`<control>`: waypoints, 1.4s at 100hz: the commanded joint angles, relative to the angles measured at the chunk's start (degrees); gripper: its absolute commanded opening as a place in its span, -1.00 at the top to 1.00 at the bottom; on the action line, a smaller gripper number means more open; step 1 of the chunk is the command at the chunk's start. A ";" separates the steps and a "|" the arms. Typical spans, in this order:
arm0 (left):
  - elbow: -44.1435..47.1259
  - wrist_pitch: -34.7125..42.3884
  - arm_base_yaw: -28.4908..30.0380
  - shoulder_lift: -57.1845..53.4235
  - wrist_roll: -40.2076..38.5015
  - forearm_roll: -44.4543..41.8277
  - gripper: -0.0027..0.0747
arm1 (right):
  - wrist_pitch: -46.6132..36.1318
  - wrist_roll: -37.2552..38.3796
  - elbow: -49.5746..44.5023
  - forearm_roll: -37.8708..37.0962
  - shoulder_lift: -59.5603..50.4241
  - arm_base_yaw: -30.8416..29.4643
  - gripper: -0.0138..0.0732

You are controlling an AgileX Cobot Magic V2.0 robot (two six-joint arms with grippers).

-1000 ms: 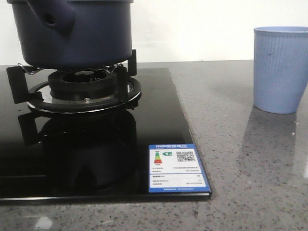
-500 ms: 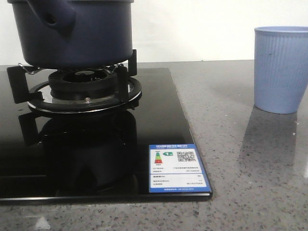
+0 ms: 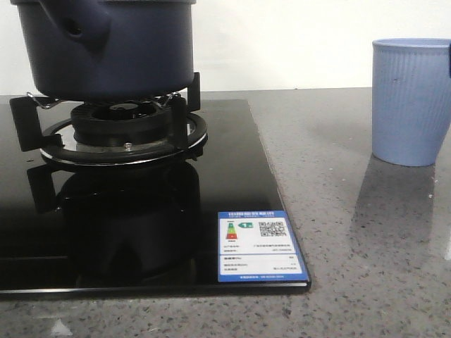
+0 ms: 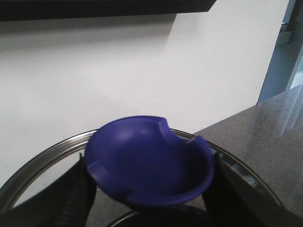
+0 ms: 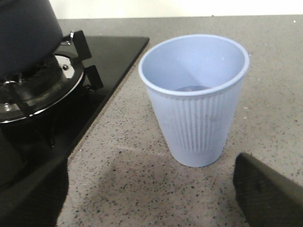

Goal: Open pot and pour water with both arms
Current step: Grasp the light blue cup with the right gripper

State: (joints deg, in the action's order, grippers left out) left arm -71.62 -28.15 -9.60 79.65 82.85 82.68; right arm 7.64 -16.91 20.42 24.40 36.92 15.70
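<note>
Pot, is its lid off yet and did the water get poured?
Nothing finished yet. In hand: left gripper clamps the knob of the lid; whether the lid is off the pot is hidden. Right gripper is open by the cup. Left: pouring, since the cup still has water in it and the pot sits on the burner.

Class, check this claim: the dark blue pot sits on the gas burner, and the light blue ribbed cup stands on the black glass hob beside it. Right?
Not quite. The pot is on the burner, but the cup stands on the grey speckled counter, off the black glass hob, as the front view shows.
</note>
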 commanded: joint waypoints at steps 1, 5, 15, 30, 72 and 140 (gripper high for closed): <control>-2.45 0.35 0.08 -1.93 0.00 3.65 -0.13 | -6.45 -0.61 1.44 -0.31 2.83 0.15 -0.80; -2.45 0.35 0.08 -1.93 0.00 3.65 -0.13 | -7.64 -0.61 1.44 -0.31 3.93 0.15 -0.80; -2.45 0.49 0.08 -1.93 0.00 3.65 -0.13 | -10.23 -0.61 1.44 -0.31 7.45 0.15 -0.80; -2.45 0.57 0.08 -1.93 0.00 3.65 -0.13 | -14.71 -0.61 1.44 -0.31 12.50 0.15 -0.80; -2.45 0.70 0.08 -1.93 0.00 3.65 -0.13 | -26.74 -0.61 1.44 -0.31 23.92 0.15 -0.80; -2.45 1.57 0.08 -1.93 0.00 3.65 -0.13 | -34.37 -0.61 1.65 -0.31 27.77 3.14 -0.80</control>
State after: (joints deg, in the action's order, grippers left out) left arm -71.62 -27.14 -9.60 79.65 82.85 82.68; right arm -21.33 -16.91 20.42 24.52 64.69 18.79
